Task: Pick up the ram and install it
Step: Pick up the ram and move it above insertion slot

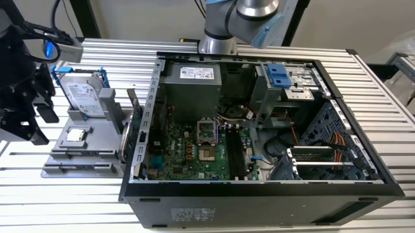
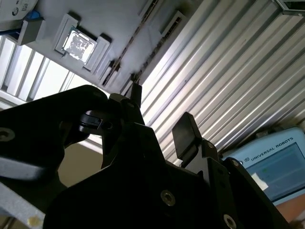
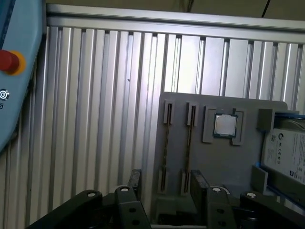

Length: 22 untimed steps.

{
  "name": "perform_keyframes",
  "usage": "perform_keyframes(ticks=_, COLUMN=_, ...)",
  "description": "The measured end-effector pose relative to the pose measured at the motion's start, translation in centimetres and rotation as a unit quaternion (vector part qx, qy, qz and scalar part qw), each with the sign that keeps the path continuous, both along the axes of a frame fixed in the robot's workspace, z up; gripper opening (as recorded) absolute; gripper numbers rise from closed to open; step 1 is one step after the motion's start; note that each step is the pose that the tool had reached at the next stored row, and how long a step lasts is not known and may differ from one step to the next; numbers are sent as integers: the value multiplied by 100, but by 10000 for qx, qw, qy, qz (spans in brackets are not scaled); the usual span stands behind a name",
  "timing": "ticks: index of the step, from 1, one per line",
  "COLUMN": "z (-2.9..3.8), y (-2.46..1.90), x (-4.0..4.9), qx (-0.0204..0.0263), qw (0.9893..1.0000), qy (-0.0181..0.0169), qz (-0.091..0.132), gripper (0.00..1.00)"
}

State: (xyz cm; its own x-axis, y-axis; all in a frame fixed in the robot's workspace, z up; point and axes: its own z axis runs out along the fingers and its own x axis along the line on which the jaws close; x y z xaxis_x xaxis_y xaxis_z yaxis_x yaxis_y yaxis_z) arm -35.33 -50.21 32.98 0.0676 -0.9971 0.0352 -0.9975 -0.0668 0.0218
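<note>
Ribbed aluminium bench (image 1: 77, 204) carries the boxy black computer case (image 1: 259, 204), its side open, beside a flat grey holder (image 3: 224, 162). The thin ram (image 3: 165, 143) stands edgewise in a holder slot, near the gripper (image 3: 167, 180), which is spread wide and empty.

On the slatted table (image 1: 389, 97) the open computer case (image 1: 259, 191) takes up the middle and right of the exterior view. At the frame's left, just beside the case wall, I have the parts holder (image 1: 65, 170). The hard drive (image 1: 84, 97) leans at the holder's far end, toward the upper left, and the processor (image 1: 77, 135) lies in a pocket in front of it.

In the first wrist view the ram (image 3: 189, 143) stands on edge in a slot beside the processor. My gripper (image 3: 167, 183) hangs over that end of the holder, fingers apart.

Inside the case, the motherboard (image 1: 188, 150) lies lower centre, with the power supply (image 1: 191, 87) behind it.
</note>
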Motion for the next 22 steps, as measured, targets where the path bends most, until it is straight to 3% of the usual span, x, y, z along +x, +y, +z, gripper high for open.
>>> perform_keyframes(ticks=22, z=-138, y=11, x=1, qx=0, qw=10000, qy=0, qz=-45, gripper=100)
